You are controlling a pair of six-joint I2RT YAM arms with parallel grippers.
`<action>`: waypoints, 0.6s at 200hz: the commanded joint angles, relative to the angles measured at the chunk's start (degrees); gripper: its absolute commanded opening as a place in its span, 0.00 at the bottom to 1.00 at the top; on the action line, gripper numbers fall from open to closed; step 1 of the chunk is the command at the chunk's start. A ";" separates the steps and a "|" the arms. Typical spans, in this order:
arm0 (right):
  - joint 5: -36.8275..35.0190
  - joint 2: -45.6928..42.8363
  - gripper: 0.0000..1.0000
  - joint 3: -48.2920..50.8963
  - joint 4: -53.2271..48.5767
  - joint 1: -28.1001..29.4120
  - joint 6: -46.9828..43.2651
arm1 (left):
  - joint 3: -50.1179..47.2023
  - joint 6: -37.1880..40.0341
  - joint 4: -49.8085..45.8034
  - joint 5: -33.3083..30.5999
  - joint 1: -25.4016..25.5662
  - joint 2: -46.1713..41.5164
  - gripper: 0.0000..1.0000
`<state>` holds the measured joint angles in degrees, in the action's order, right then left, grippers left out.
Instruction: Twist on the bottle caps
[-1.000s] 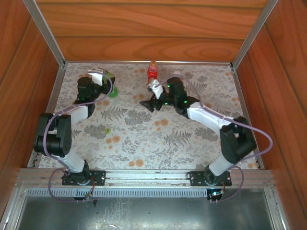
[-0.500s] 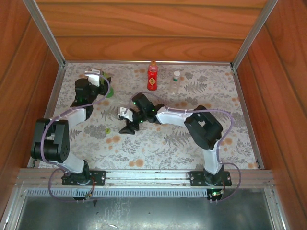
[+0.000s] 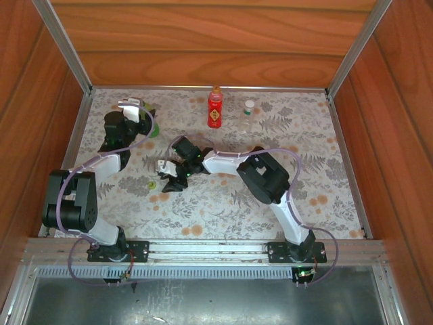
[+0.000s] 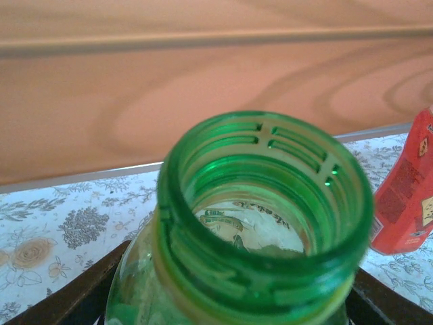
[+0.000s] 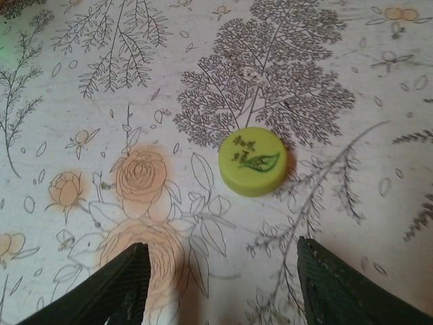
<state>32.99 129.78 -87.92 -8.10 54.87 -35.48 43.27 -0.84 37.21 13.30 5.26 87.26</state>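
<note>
The green bottle (image 4: 264,223) stands uncapped at the back left, its open threaded neck close under the left wrist camera. My left gripper (image 3: 149,122) is shut on it, with a dark finger (image 4: 78,294) on either side of its body. The green cap (image 5: 254,161) lies flat on the floral cloth, printed side up. My right gripper (image 5: 223,274) hovers open just short of the green cap (image 3: 151,183), nothing between its fingers (image 5: 111,288). The red bottle (image 3: 215,112) wears an orange cap (image 3: 216,89). The clear bottle (image 3: 249,116) carries a white cap (image 3: 249,104).
The red bottle (image 4: 406,196) stands just right of the green one. Wooden walls and a metal frame rail (image 3: 203,87) close in the cloth-covered table (image 3: 223,203) at the back and sides. The right arm (image 3: 260,172) stretches leftward across the table's middle.
My right arm has swung from beside the red bottle to the left and nearer, down over the green cap, its jaws narrowing on the way. The left gripper and green bottle barely moved.
</note>
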 commanded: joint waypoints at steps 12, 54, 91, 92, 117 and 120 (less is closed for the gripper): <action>-0.77 3.24 0.60 -4.05 -2.78 1.72 -1.49 | -0.73 0.53 -0.50 0.23 -0.50 -1.66 0.61; -3.23 6.50 0.50 -7.90 -2.92 3.24 -1.08 | -0.99 0.46 -0.65 0.32 -0.48 -2.00 0.61; -3.64 8.64 0.48 -11.08 -3.60 4.10 -0.81 | -1.08 0.45 -0.73 0.42 -0.44 -2.31 0.61; -3.73 8.65 0.48 -11.15 -3.59 4.10 -0.81 | -1.12 0.43 -0.74 0.46 -0.48 -2.38 0.61; -4.02 9.80 0.46 -12.68 -3.97 4.69 -0.37 | -1.17 0.36 -0.75 0.72 -0.51 -2.45 0.61; -3.99 9.91 0.45 -12.93 -4.03 4.76 -0.37 | -1.17 0.42 -0.82 0.76 -0.50 -2.52 0.61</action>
<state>29.95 137.40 -99.44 -9.45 58.57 -36.01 42.81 -0.86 37.12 13.37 5.26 86.32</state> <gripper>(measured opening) 0.462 0.625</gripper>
